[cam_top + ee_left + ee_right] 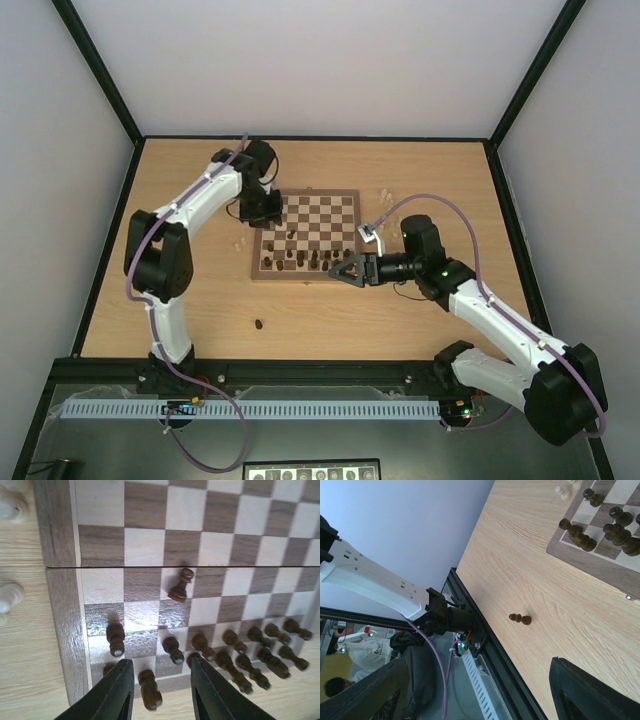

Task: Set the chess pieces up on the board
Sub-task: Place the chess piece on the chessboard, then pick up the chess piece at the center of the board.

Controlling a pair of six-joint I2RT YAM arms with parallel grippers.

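Log left jaws released over left side of board (305,278), dark piece (150,689) standing free between: judged set on its back-rank square. Log right jaws wide, empty, off board's near edge, probably lined up for stray piece (520,619) on surface (330,325) near-left of board.

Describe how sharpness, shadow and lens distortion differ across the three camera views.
Top external: even, soft light, faint shadows, chess pieces tiny on the board. Left wrist: the left fingers close and blurred, the pieces splaying outward from lens distortion. Right wrist: the frame tilted, the right fingers dark and soft, a lone dark piece on the table fairly sharp.
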